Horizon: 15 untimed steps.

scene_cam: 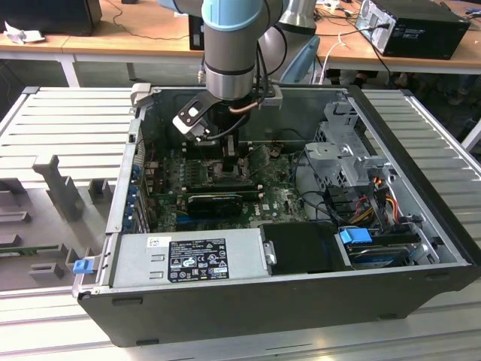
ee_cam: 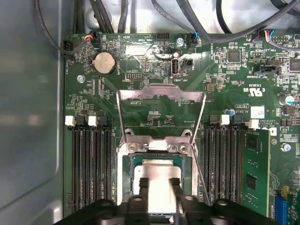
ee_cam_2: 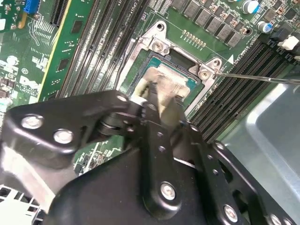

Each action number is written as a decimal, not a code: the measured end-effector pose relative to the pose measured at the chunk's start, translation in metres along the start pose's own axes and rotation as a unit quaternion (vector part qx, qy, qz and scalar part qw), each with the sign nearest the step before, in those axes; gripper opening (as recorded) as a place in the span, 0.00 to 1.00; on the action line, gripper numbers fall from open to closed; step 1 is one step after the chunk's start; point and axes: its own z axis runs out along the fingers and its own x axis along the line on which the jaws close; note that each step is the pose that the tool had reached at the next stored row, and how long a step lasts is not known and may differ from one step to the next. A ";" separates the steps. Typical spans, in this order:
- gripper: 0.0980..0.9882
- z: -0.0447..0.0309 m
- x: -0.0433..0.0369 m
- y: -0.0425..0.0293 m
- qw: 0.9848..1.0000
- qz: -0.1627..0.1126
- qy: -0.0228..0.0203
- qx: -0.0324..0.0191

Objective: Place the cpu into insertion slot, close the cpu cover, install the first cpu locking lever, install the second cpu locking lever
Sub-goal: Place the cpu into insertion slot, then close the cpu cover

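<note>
The cpu (ee_cam: 159, 171), a small square chip with a silver top, lies within the rim of the insertion slot (ee_cam: 127, 178) on the green motherboard. My gripper (ee_cam: 159, 187) is directly over the chip, low inside the computer case (scene_cam: 225, 154). In the second wrist view the cpu (ee_cam_2: 165, 80) shows just past the gripper (ee_cam_2: 164, 96), framed by the slot (ee_cam_2: 140, 70). The cpu cover (ee_cam: 161, 93), a thin metal frame, stands swung up and open behind the slot. A thin locking lever (ee_cam_2: 262, 78) sticks out sideways, released.
Black memory slots (ee_cam: 91, 168) flank the socket on both sides, with a green memory stick (ee_cam: 255, 173) beyond. Cables (ee_cam: 211, 28) hang over the board's far edge. The case also holds a power supply (scene_cam: 195, 256), a drive cage (scene_cam: 346, 158) and a card (scene_cam: 214, 203).
</note>
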 end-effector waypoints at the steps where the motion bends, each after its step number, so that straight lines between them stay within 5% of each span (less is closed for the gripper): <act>1: 0.13 -0.0004 0.0000 0.0000 1.000 0.000 0.000 0.000; 3: 0.01 -0.0022 0.0000 0.0000 1.000 0.000 0.000 0.000; 15: 0.01 -0.0109 -0.0001 0.0039 1.000 0.001 -0.001 0.001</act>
